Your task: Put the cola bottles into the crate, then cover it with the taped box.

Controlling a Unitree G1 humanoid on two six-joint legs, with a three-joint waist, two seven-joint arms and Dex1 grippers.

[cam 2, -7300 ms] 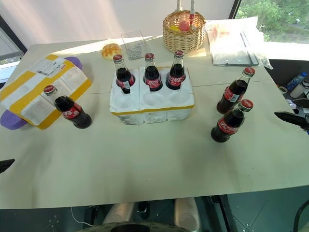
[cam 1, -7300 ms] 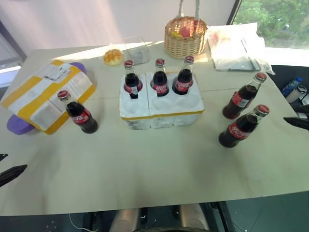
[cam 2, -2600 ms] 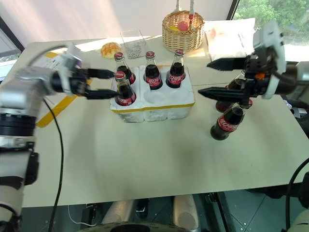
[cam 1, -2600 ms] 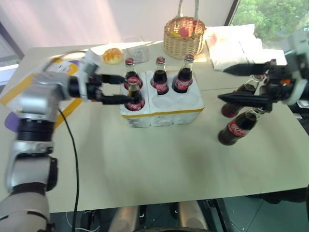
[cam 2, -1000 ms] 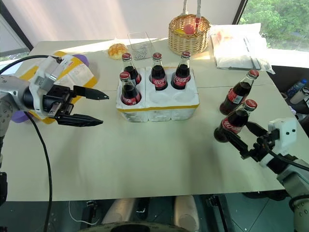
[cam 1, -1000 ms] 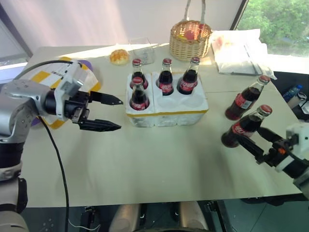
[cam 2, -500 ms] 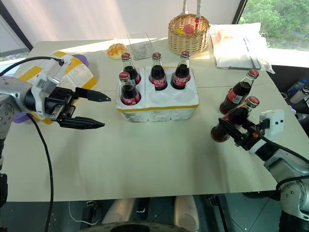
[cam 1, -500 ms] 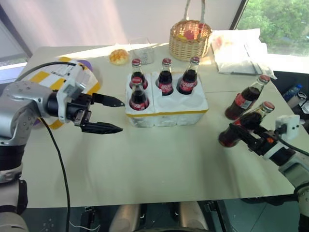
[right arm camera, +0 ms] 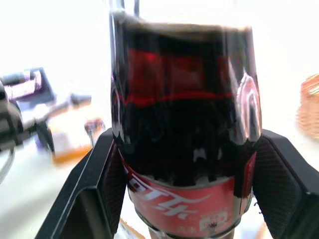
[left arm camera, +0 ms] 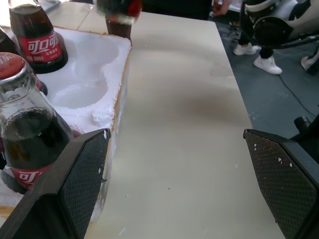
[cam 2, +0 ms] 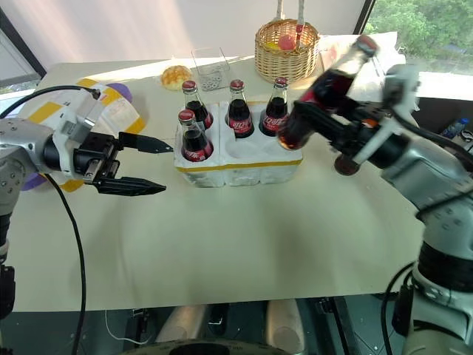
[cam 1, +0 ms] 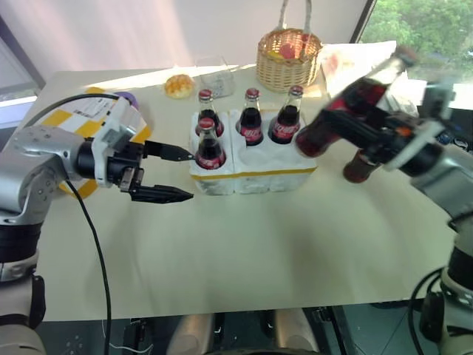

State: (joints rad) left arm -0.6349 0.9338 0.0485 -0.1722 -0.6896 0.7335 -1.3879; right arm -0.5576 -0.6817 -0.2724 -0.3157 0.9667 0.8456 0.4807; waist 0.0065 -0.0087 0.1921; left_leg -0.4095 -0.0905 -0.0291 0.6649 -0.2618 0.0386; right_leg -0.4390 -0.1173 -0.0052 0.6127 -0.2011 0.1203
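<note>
The low white foam crate [cam 1: 251, 159] with a yellow tape band sits on the pale worktop [cam 1: 244, 251] and is taken as landmark. Four small glass cola bottles with red caps and labels are seated in its wells: three in the far row [cam 1: 251, 118] and one in the near row at the crate's left end [cam 1: 209, 146]; the other two near wells are seen empty in the left wrist view. A fifth cola bottle [cam 2: 325, 89] is held tilted in the air just right of the crate, above its right end, with the right gripper [cam 2: 347, 122] and its jaws closed on the bottle's body. A sixth bottle [cam 1: 358, 166] stands on the worktop to the right of the crate, partly hidden behind that arm. The left gripper [cam 1: 174, 174] hovers just left of the crate, its jaws spread wide and holding nothing. The white foam box with yellow tape stripes [cam 2: 111, 118] lies left of the crate, behind the left arm. A woven wicker basket [cam 1: 288, 55] stands beyond the crate.
</note>
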